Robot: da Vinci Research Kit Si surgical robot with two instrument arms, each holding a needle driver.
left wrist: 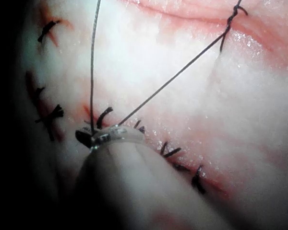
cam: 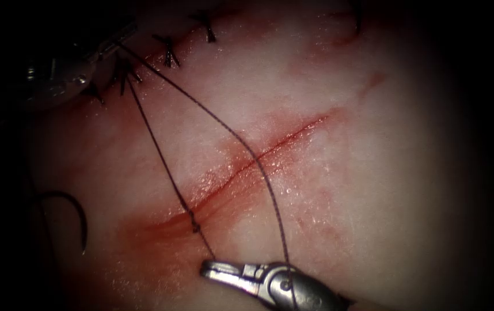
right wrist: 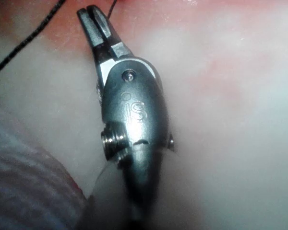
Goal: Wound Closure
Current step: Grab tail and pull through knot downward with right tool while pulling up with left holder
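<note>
Right steel needle driver (cam: 215,269) and left needle driver (cam: 114,43) each clamp dark braided thread (cam: 163,158), curved needle (cam: 77,210) lying loose on tissue (cam: 373,190); overpulling risks tearing.

Right end effector (right wrist: 95,21) closed on the thread (right wrist: 26,40) over the tissue (right wrist: 230,120).

The metal tool body carries a small screw and stamped letters, with a round pin at its side. Its two dark jaws lie together at the tip, a thin slit between them, and a short piece of thread meets them there. Another dark strand runs slantwise across the pale tissue beside the tool. Red fluid (right wrist: 149,24) stains the tissue around the jaw tips.
</note>
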